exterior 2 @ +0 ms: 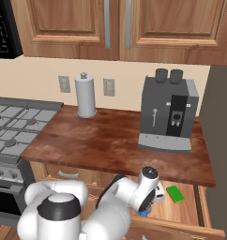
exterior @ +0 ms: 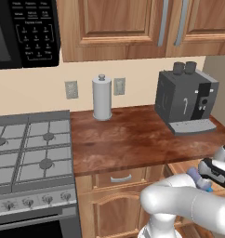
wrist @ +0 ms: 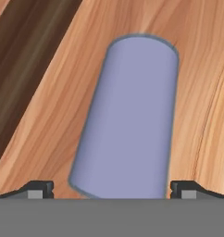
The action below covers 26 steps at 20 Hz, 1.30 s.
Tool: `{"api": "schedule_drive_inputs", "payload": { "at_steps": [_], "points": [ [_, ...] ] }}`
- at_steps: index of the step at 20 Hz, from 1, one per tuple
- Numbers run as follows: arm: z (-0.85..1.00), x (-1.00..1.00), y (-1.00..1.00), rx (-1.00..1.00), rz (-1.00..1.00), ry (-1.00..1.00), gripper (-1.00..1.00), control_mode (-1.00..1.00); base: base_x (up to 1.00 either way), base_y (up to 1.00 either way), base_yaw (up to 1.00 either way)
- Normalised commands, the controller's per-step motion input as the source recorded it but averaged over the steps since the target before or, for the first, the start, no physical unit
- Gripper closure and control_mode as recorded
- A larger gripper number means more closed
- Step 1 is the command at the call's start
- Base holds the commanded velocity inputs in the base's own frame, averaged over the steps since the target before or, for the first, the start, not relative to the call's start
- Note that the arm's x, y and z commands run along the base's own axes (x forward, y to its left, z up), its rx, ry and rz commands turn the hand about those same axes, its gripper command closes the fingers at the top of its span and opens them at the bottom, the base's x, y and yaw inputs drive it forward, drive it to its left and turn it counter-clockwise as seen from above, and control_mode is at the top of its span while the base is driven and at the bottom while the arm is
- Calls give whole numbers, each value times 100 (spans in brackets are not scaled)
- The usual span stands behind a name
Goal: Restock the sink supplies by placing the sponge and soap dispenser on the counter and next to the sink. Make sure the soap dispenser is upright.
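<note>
The soap dispenser (wrist: 127,115) is a pale lavender cylinder lying on its side on the wooden floor of an open drawer (exterior 2: 190,206) below the counter (exterior: 133,139). My gripper (wrist: 112,190) hangs just over it, open, with one fingertip on each side of the body and neither touching it. In the left base view the dispenser (exterior: 194,175) peeks out beside my hand at the lower right. The sponge (exterior 2: 175,193), a small flat green block, lies in the same drawer to the right of my arm. The sink is out of view.
A grey coffee machine (exterior 2: 169,112) stands on the counter (exterior 2: 110,140) right above the drawer. A paper towel holder (exterior: 102,98) stands by the back wall. The gas stove (exterior: 30,148) lies to the left, wall cabinets (exterior 2: 115,28) overhead.
</note>
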Motion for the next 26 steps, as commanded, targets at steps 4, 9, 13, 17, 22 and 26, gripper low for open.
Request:
{"api": "schedule_drive_inputs", "payload": {
  "at_steps": [4, 9, 13, 17, 22, 26],
  "points": [
    [-15, 1, 15, 0, 0, 0, -100, -100, 0, 0, 0],
    [-11, 8, 30, 0, 0, 3, -100, -100, 0, 0, 0],
    [0, 6, 30, 0, -1, 8, -100, -100, 0, 0, 0],
    [0, 0, 12, 0, -2, 3, -100, -100, 0, 0, 0],
    [9, 0, 1, 0, -3, 0, -100, -100, 0, 0, 0],
    [17, 0, 0, 0, -3, -2, -100, -100, 0, 0, 0]
  ]
}}
